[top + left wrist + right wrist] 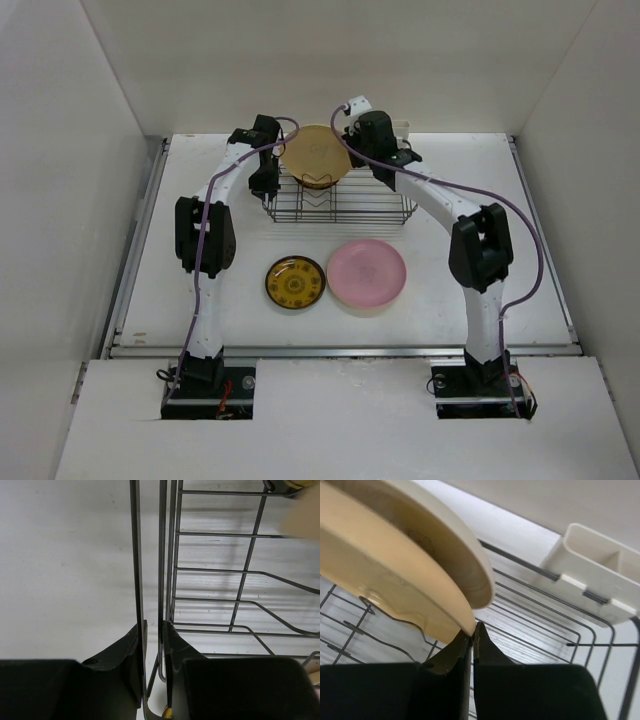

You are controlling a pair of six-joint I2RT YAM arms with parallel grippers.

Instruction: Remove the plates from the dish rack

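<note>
Dish rack [163,555] wire pinched in left hand [153,627]; right hand [472,632] closed against plate [395,575] rim.

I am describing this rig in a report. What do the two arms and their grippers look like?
Both the left arm and the right arm have slim white links, bulky black joint housings and black bases. A thin purple cable loops loosely along each. The left gripper and right gripper have dark, tapering fingers. No markings show.

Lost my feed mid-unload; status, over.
Left tool clamped on dish rack rim. Right tool shut at peach-yellow plate edge, grip unconfirmed. Cream plate close beside it in rack.
</note>
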